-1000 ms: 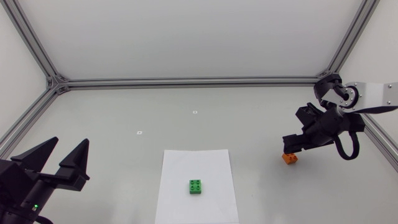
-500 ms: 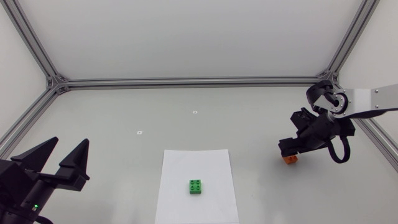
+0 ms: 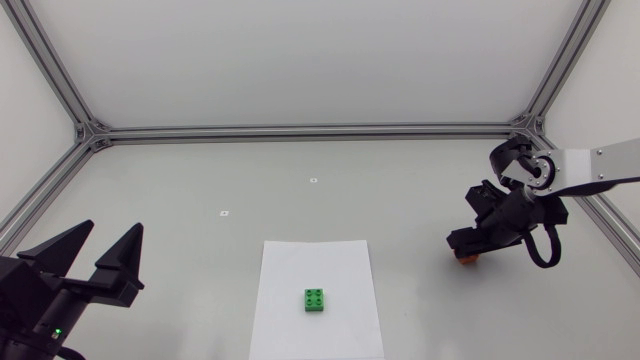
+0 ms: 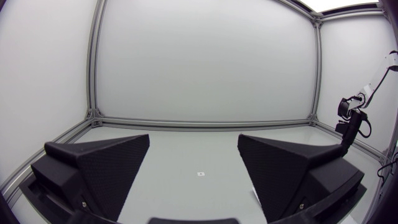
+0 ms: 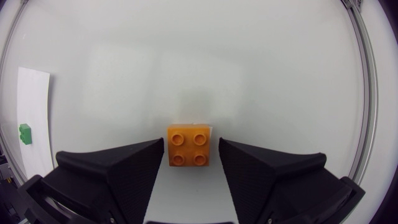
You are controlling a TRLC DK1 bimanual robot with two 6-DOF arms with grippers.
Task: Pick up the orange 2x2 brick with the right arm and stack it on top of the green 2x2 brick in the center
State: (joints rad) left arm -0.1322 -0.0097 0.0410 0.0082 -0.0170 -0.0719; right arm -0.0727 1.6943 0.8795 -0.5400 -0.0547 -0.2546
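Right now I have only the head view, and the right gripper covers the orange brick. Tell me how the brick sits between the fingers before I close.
Observer: In the right wrist view the orange 2x2 brick lies studs up between the fingers of the right gripper. The gripper is open, with a thin gap at each side of the brick.
Operator: Check that it is square to the gripper.
Observer: It looks square, not twisted; all four studs show.
Operator: Tell me whether that camera sees the target.
Observer: Yes. The green 2x2 brick shows far off to one side of the gripper, on the white paper.
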